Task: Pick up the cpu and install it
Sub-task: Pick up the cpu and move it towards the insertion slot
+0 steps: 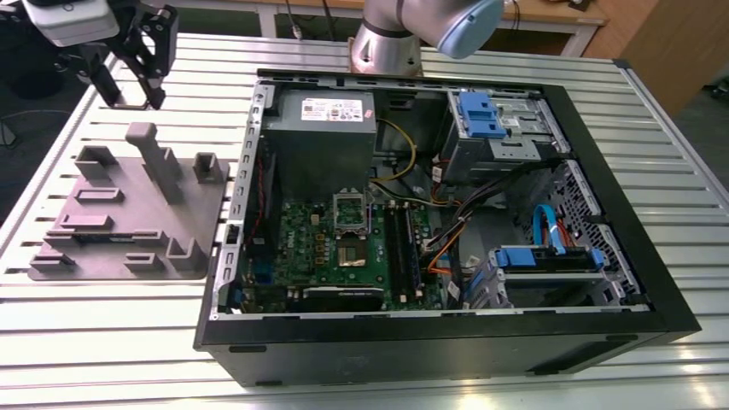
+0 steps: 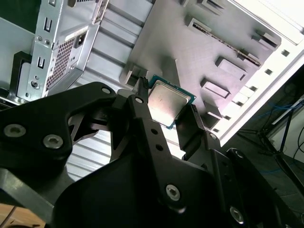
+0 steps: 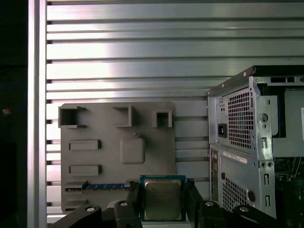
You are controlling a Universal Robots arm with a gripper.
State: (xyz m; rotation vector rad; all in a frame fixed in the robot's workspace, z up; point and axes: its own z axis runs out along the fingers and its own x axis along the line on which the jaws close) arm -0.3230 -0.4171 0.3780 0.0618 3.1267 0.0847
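So we've got the big slatted metal surface (image 1: 114, 342) with an open black computer case (image 1: 433, 342) lying on it, side panel off. The arm (image 1: 387, 43) stands just behind the case. On the exterior view's left of the case, close beside it, sits the grey plate (image 1: 114, 222) with its blocks and slots. Inside the case we can see the green board (image 1: 330, 256) with the metal-framed socket (image 1: 348, 248) on it.

The claw (image 1: 133, 101) hangs above the surface past the plate's far end, well apart from the socket. In both wrist views the claw (image 2: 166, 97) (image 3: 162, 190) is clamped on the cpu (image 2: 164, 107) (image 3: 162, 202), one black finger on each of two opposite edges.

The cpu is lifted clear of the plate (image 3: 118, 128) and touches nothing but the fingers (image 3: 134, 195). It's held flat, silver top facing up at the wrist cameras and its underside towards the surface. It's a square chip, so we can't really call a long axis. In the first wrist view its edges run square with the plate's edges and with the slats, not twisted.
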